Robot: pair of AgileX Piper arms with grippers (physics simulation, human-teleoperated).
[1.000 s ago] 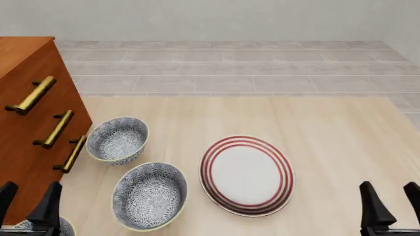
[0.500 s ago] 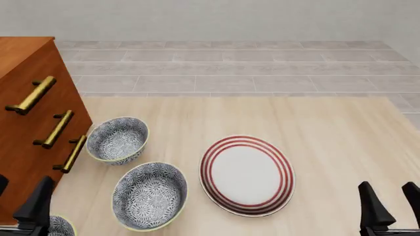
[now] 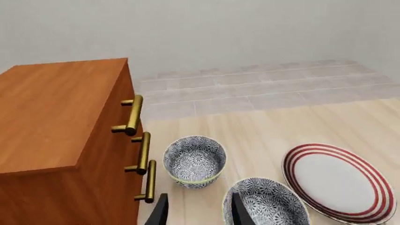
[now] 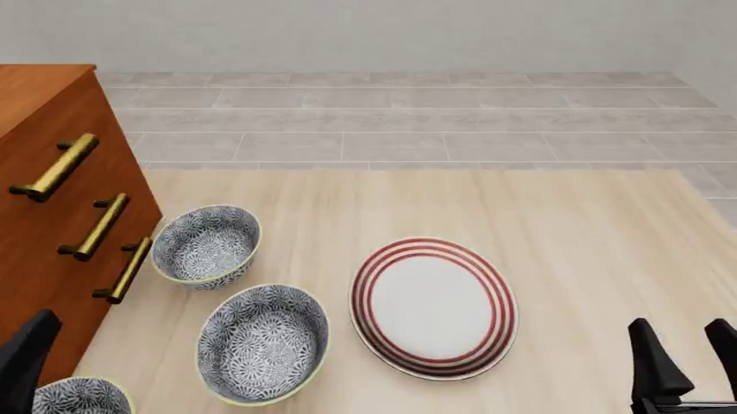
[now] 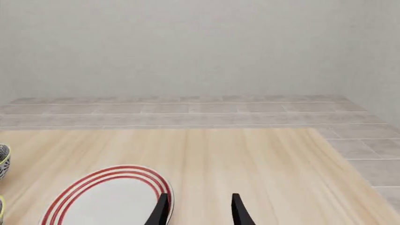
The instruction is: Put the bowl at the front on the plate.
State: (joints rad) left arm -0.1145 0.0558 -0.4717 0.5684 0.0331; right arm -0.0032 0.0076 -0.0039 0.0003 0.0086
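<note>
Nearest you in the front view, the round deep bowl with the blue-grey and white floral pattern and pale yellow rim (image 4: 78,397) sits at the very front left corner of the pale wooden counter (image 4: 576,224), cut off by the lower edge of the picture. It rests on the counter, well apart from the plate. Your left tool (image 3: 198,211) shows only one dark finger (image 4: 26,358) in the front view, just beside that bowl; in the left wrist view its two fingers stand apart with nothing between them, so it is released. Your right tool (image 4: 688,362) hangs at the front right corner over bare counter, its two fingers also spread and holding nothing; in the right wrist view (image 5: 198,211) it points past the plate's edge.

A little farther in, a second floral bowl (image 4: 262,343) of the same kind sits just beside the large flat white plate with three red rings round its rim (image 4: 433,307), which lies to that bowl's right, near the counter's middle. Farther still, a third floral bowl (image 4: 207,246) stands close to the reddish-brown wooden cabinet (image 4: 47,233) on the left, near its three brass handles (image 4: 97,226). Beyond the counter's far edge lie grey floor tiles (image 4: 403,112) and a plain pale wall (image 4: 368,34).
</note>
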